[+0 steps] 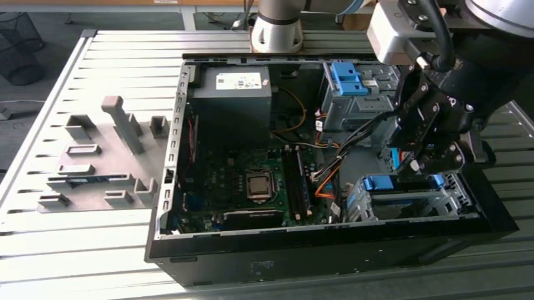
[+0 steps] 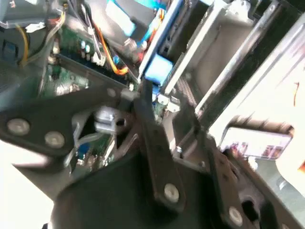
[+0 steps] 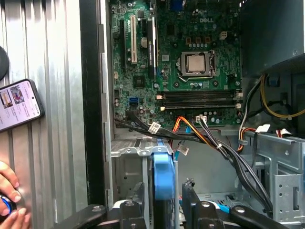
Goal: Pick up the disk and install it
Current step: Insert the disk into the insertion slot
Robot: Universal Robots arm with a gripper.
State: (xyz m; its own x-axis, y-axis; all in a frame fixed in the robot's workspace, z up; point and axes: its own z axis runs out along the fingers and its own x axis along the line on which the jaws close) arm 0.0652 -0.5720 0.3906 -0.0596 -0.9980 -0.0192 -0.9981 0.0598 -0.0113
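Note:
The disk (image 3: 162, 181) shows edge-on, its blue carrier frame standing upright in the metal drive cage (image 3: 128, 157) at the front corner of the open computer case (image 1: 334, 250). My gripper (image 3: 162, 210) is open above the disk, with a black finger on each side of the blue frame. In the exterior view the gripper (image 1: 414, 167) hangs just above the cage on the exterior view's right, and the blue carrier (image 1: 391, 183) sits right below it. The second wrist view has the blue frame (image 2: 157, 67) just beyond one finger (image 2: 151, 133).
Orange and black cables (image 3: 209, 138) run close past the cage. The motherboard (image 1: 250, 181) and grey power-supply box (image 1: 232, 94) lie inside the case, with another cage with blue brackets (image 1: 346, 78) behind. A hand (image 3: 7, 191) and a phone (image 3: 19, 102) are outside the case wall.

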